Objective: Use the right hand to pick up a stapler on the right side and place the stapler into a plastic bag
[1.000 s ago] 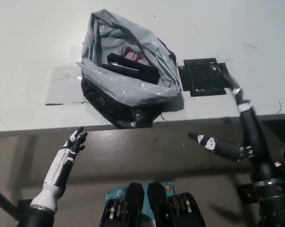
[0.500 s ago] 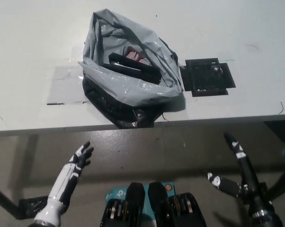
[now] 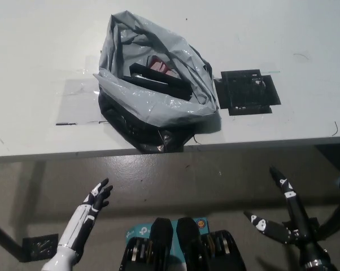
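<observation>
A grey plastic bag (image 3: 153, 84) stands open on the white table (image 3: 40, 51). Inside its mouth lies a black stapler (image 3: 161, 82), beside something red. My black right hand (image 3: 283, 212) hangs low at the bottom right, below the table's front edge, open with fingers spread and holding nothing. At the bottom left my white left hand (image 3: 94, 200) rests open, also below the table edge.
A black square grid plate (image 3: 246, 91) lies on the table just right of the bag. Clear tape strips (image 3: 74, 104) mark the tabletop left of the bag. The table's front edge (image 3: 243, 144) runs across the middle; below it is brown floor.
My right hand has drawn back from the grid plate, down and off the table, to the bottom right. My left hand has sunk lower too. The stapler stays in the bag.
</observation>
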